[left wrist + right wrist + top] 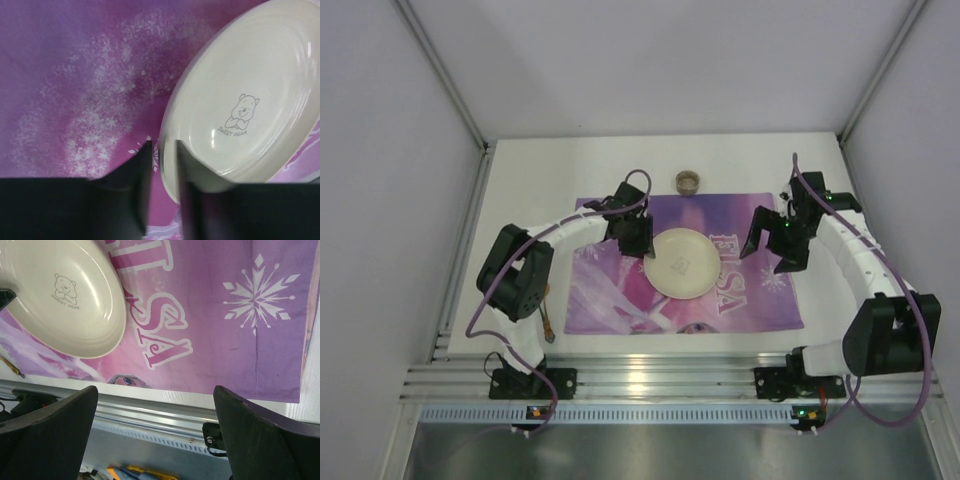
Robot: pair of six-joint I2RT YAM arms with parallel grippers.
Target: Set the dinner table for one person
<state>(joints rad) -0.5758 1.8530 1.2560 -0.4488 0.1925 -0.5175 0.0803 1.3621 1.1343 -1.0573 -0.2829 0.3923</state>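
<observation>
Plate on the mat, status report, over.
Left end effector releasing the plate rim, plate sits on the purple placemat. Right end effector open, empty, above the mat. Small cup beyond the mat, nothing blocking.

Plate point(682, 263) on placemat point(760, 290)

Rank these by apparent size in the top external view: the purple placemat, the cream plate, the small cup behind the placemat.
1. Purple placemat, clearly the largest.
2. Cream plate, lying on the placemat.
3. Small cup, smallest; it stands farther from the camera, but the difference is too large for that to matter.
</observation>
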